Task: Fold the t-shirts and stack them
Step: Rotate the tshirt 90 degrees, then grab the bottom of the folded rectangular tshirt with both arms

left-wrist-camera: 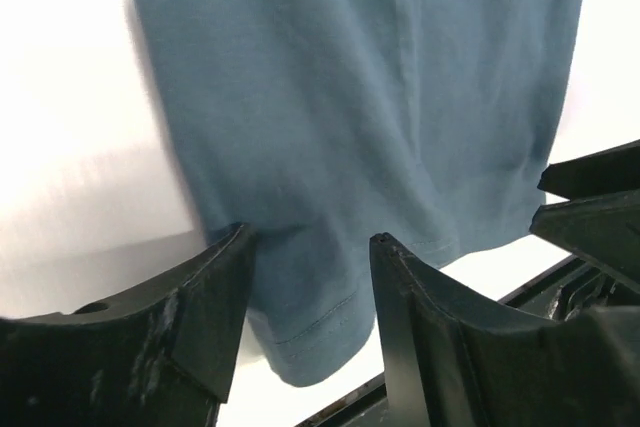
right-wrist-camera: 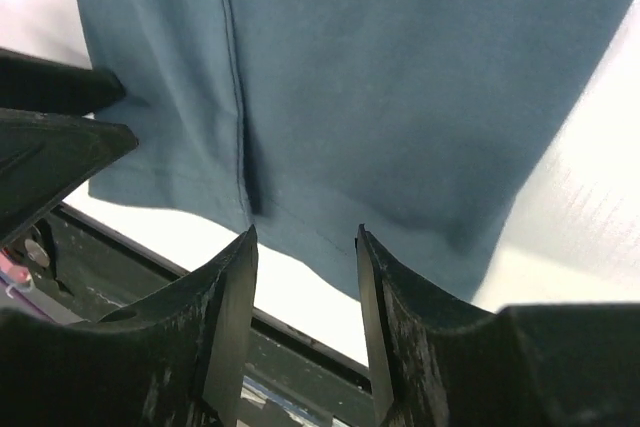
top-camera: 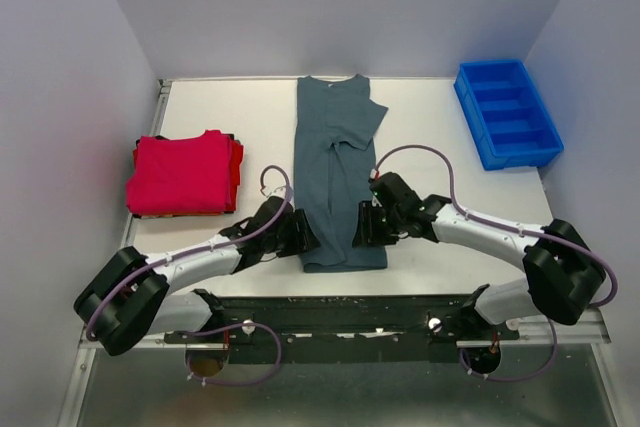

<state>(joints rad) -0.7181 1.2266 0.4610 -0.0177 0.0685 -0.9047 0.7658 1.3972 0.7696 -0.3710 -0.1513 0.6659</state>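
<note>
The slate grey-teal shirt (top-camera: 335,172) lies in the middle of the counter (top-camera: 230,117). It is folded lengthwise into a long strip, with the collar at the far end, one sleeve poking out to the right, and the stitched hem by the near edge. The left pincer (left-wrist-camera: 310,239) stands open at the hem's left corner; cloth shows in its gap, unpinched. The right pincer (right-wrist-camera: 305,235) is open too, just short of the hem, holding nothing. A stack of folded red shirts (top-camera: 183,175), pink-red on top, sits well to the left.
</note>
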